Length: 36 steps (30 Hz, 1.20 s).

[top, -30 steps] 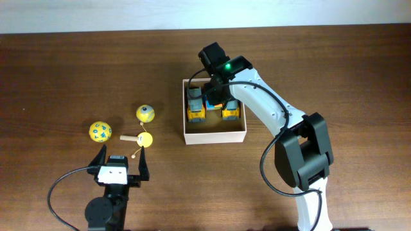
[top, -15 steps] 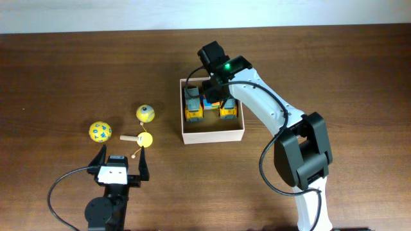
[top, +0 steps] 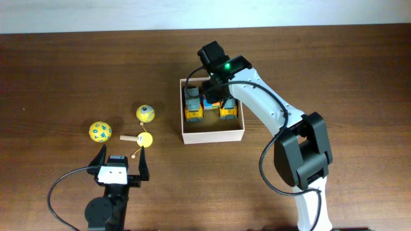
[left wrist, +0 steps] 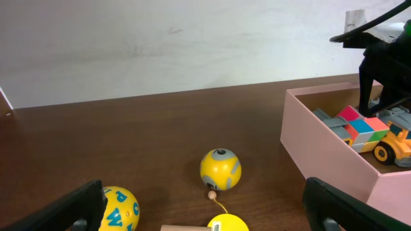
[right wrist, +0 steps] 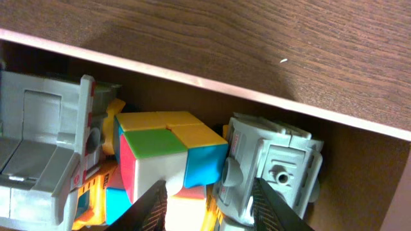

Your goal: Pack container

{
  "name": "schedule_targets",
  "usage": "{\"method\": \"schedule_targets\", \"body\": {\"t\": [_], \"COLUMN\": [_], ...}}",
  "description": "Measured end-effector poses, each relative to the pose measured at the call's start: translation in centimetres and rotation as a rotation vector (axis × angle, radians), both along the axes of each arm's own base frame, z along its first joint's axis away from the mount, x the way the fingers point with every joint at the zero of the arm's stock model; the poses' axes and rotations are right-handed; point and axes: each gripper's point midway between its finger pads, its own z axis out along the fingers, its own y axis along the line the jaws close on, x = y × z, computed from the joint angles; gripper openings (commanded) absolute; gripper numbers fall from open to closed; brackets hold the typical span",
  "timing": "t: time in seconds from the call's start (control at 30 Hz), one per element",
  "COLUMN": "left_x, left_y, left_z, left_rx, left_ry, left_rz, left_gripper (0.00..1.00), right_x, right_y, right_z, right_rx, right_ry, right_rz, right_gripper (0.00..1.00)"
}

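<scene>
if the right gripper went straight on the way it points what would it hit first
The cube. It sits in the box, dead ahead of the right gripper and in line with the gap between the fingers. Whether any space is left before contact is unclear from the wrist view.

a dark brown wood-grain worktop (top: 64,64) spreads beneath and all around the left pincer (top: 122,157). straight ahead of that pincer, the worktop's far edge meets a plain off-white wall (left wrist: 160,45) with one faint mark. the light is soft and even.
</scene>
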Motion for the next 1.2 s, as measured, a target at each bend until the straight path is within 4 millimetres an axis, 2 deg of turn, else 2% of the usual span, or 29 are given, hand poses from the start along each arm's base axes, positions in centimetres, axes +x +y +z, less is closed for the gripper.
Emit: {"method": "schedule_targets", "body": {"t": [0.63,1.0,1.2], "left_x": [0.0,0.0,0.0], "left_y": [0.0,0.0,0.0], "left_z": [0.0,0.0,0.0], "left_rx": [0.000,0.000,0.000], "left_ry": [0.000,0.000,0.000], "left_rz": [0.000,0.000,0.000], "left_gripper": [0.99,0.99,0.99], "right_x": [-0.1,0.1,-0.1], "right_y": [0.0,1.9,2.1], "right_z": [0.1,1.5,1.5], "right_rx": [-0.008,0.021,0.021], "right_ry": [0.005,-0.023,-0.015], "right_rz": [0.030,0.106,0.114], "right_gripper": [0.38,0.41,0.41]}}
